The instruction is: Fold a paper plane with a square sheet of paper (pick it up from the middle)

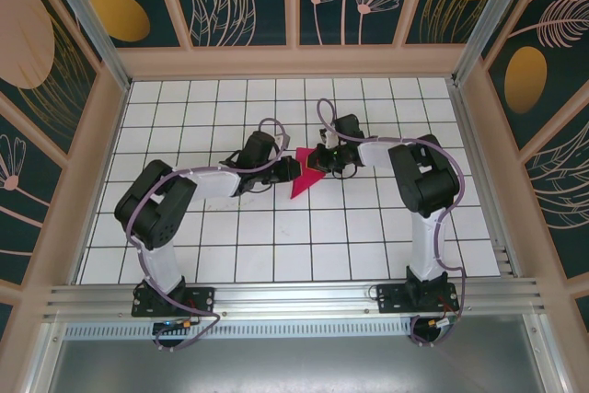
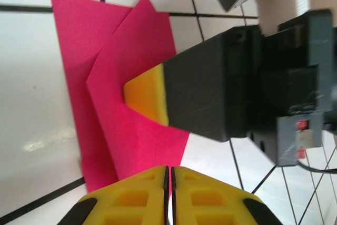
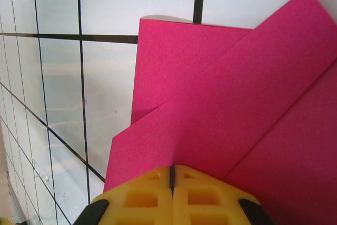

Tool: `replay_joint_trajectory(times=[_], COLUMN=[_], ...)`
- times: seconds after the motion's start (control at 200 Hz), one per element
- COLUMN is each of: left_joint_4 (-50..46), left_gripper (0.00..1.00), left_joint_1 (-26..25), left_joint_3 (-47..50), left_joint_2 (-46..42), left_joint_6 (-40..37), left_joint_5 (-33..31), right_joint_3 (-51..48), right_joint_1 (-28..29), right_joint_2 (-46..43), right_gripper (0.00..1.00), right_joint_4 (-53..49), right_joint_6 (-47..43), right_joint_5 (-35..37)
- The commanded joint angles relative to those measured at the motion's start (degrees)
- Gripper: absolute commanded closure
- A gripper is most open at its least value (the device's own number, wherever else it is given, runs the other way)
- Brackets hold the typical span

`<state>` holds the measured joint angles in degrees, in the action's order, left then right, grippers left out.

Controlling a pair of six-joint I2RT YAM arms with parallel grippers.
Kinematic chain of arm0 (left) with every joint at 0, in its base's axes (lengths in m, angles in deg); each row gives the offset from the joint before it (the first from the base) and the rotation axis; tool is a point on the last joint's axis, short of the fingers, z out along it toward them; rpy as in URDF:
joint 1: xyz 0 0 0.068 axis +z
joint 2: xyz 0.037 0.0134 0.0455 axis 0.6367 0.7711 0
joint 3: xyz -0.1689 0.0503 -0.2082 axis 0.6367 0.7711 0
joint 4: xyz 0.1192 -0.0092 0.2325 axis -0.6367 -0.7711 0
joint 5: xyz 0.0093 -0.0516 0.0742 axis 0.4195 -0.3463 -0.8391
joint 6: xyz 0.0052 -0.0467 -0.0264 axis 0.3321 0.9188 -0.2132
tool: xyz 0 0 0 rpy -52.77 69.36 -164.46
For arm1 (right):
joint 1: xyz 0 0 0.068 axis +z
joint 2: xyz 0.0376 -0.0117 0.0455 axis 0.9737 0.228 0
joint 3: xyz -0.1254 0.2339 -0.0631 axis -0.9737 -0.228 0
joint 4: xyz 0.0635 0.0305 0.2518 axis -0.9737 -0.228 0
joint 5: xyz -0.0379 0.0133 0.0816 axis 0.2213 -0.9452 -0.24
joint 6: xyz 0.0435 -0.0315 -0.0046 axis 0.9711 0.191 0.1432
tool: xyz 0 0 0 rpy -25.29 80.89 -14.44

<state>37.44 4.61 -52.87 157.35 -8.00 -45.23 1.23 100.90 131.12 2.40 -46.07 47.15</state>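
Lying under the right gripper (image 3: 171,169), jaws closed, the square sheet of paper (image 1: 303,183) ends at the left gripper (image 2: 169,169), jaws slightly open.

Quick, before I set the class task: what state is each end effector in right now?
Left end effector: slightly open, nothing visibly held.
Right end effector: closed, tip at the pink paper.

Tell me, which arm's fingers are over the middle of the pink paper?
The right arm's fingers, yellow tip over its middle; the left arm's fingers sit at the pink paper edge.
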Motion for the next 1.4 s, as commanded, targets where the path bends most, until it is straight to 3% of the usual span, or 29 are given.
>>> replay_joint_trajectory(times=[0.0, 0.385, 0.61, 1.396], left_joint_4=[1.4, -2.5, -7.9, -6.6], left_gripper=[0.86, 0.93, 0.93, 0.94], left_joint_1=[0.0, -0.1, -0.3, -2.5], left_joint_3=[-1.2, -5.0, -4.5, 4.2], left_joint_2=[1.5, 8.2, 8.9, 4.0], left_joint_6=[1.2, 0.3, -2.7, -0.2], left_joint_5=[1.5, 7.7, 6.7, 7.3], right_joint_3=[-0.2, 0.2, 0.7, 1.1], right_joint_1=[-1.1, -1.1, -1.1, -1.3], right_joint_2=[3.4, 4.3, 4.9, 5.8], right_gripper=[0.98, 0.98, 0.98, 0.98], right_joint_4=[-3.9, -3.8, -4.6, -6.2], right_joint_6=[-1.2, -0.6, -0.8, -1.3], right_joint_5=[5.3, 4.6, 5.0, 5.6])
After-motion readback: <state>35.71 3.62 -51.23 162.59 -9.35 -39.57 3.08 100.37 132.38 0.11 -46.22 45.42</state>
